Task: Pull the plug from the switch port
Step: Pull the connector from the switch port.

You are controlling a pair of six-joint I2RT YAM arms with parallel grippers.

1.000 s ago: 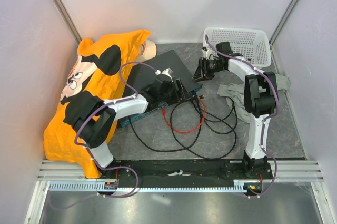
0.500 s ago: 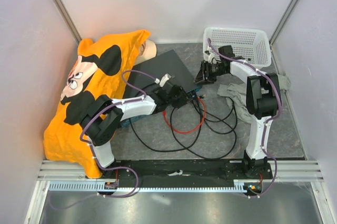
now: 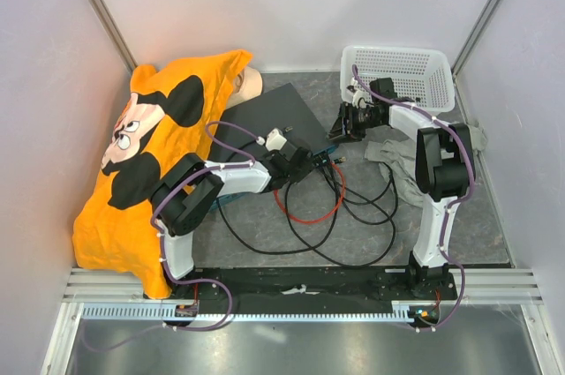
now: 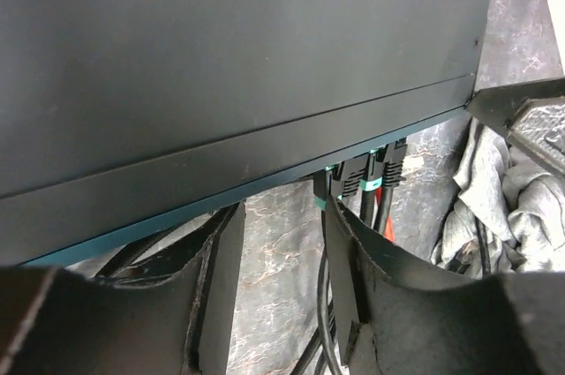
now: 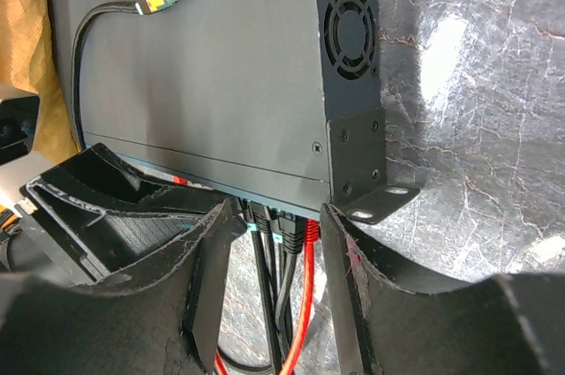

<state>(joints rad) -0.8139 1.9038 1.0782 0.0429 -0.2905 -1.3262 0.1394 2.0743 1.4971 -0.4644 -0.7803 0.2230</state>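
One switch (image 3: 265, 115) lies flat on the bench (image 3: 477, 216). It is a wide, shallow box with a dark matt top, a thin teal edge along its front face, one round fan vent (image 5: 350, 26) in its side wall, and one angled mounting bracket (image 5: 362, 163) screwed on at the front corner below the vent.

At least three black plugs (image 5: 269, 221) with teal bands sit side by side in the front face, close to the bracket corner. One red cable (image 3: 305, 212) runs out beside them. Their black cables (image 3: 353, 207) loop over the bench in front of the switch. One loose cable (image 5: 106, 18) with a yellow-green end lies on top of the switch.

Two grippers are at the front face. The left gripper (image 4: 282, 225) has its jaws parted, with bare bench showing in the gap and the plugs just past one finger. The right gripper (image 5: 276, 216) has its jaws parted too, one finger on either side of the plug group, with the cables running through the gap.

Behind the bracket end of the switch stands one white mesh basket (image 3: 402, 71). In front of that end lies one grey cloth (image 3: 397, 159). One orange cartoon-print cloth (image 3: 154, 154) is heaped against the opposite end.
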